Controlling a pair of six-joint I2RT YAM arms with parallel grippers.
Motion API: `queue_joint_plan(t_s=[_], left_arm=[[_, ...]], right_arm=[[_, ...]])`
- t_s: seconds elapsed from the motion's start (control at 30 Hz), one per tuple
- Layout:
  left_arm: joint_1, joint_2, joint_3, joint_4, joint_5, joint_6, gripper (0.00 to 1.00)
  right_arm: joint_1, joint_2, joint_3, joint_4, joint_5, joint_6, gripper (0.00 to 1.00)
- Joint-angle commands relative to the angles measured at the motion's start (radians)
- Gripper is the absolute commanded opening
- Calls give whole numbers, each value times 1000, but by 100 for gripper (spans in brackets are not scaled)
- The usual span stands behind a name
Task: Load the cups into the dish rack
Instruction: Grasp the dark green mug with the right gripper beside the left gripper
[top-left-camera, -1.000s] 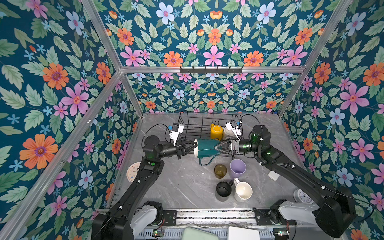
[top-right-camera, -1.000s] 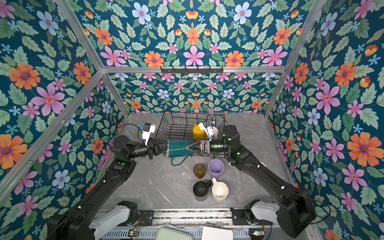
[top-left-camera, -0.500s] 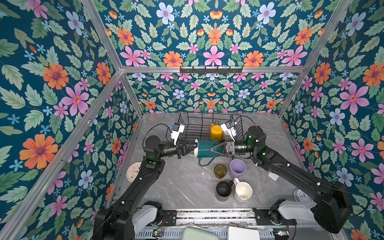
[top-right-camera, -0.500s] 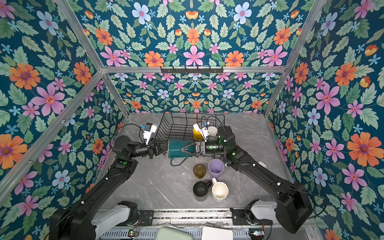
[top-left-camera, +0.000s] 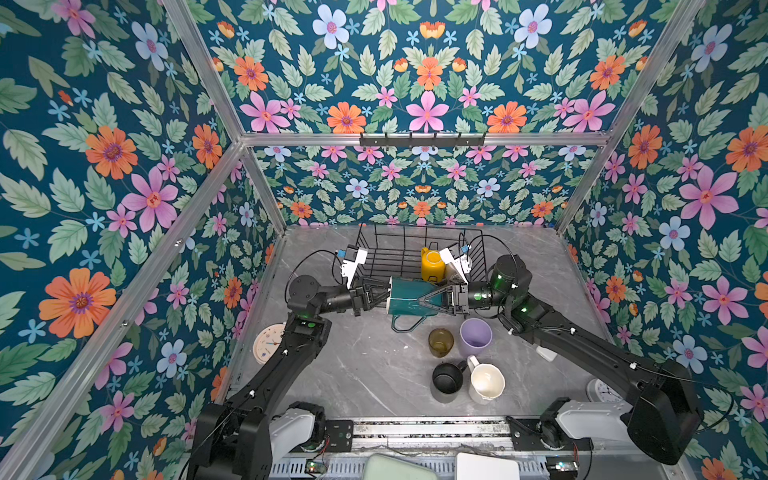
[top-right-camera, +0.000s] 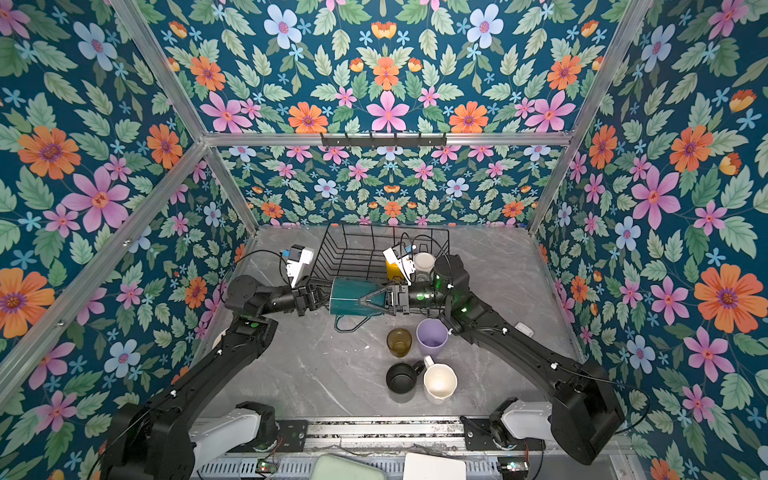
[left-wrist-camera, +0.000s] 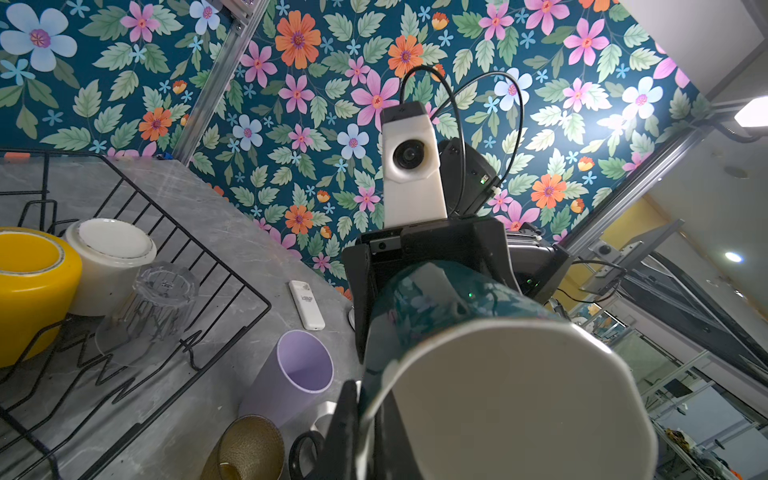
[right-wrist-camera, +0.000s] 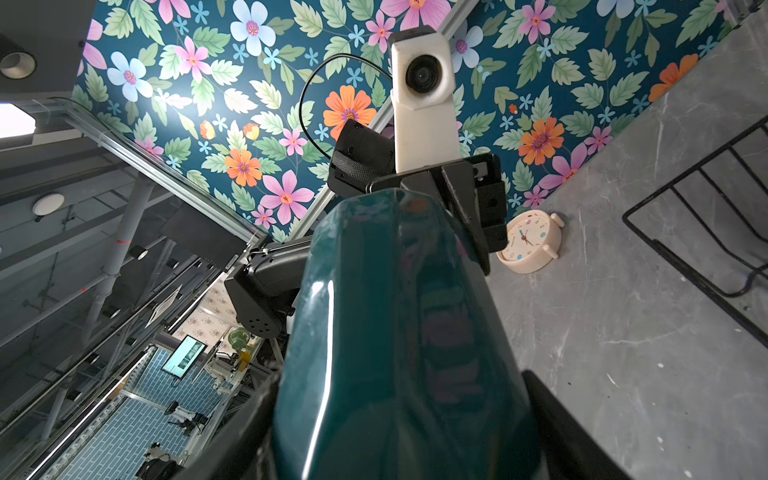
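The dark-green mug (top-left-camera: 409, 297) (top-right-camera: 351, 297) hangs on its side in front of the dish rack (top-left-camera: 386, 253), held between both arms. My left gripper (top-left-camera: 384, 296) (left-wrist-camera: 365, 415) is shut on its white rim. My right gripper (top-left-camera: 419, 299) (right-wrist-camera: 399, 436) grips the mug's body from the base end, a finger against each side. In the rack stand a yellow mug (top-left-camera: 432, 264), an upturned white mug (left-wrist-camera: 110, 262) and an upturned clear glass (left-wrist-camera: 153, 307). On the table stand the lilac tumbler (top-left-camera: 476, 337), amber glass (top-left-camera: 440, 341), black mug (top-left-camera: 446, 378) and white mug (top-left-camera: 485, 382).
A round cream clock (top-left-camera: 268, 344) lies by the left wall, behind my left arm. A second clock (top-left-camera: 602, 390) sits at the front right. A small white remote (top-left-camera: 545, 353) lies under my right arm. A black hook rail (top-left-camera: 422, 139) runs along the back wall.
My right gripper has slid further along the mug toward the left gripper, and its jaws have narrowed onto the mug's sides. The left gripper has kept its hold on the rim.
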Motion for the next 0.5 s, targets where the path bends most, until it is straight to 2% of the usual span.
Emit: queue_joint_plan(t_s=[0.0,0.13,0.27,0.47], left_arm=[[-6,7,6,194,21,-89,0],[-6,24,4,264,26,-146,0],[-6,48,4,378,41,-231,0],[-6,85,3,521,47,-350,0]], right_arm=[[4,7,-10,-28,67,-1,66],[9,3,-18,-30,67,-11,62],[23,5,-18,-49,74,-41,75],[37,8,-8,-52,87,-63,80]])
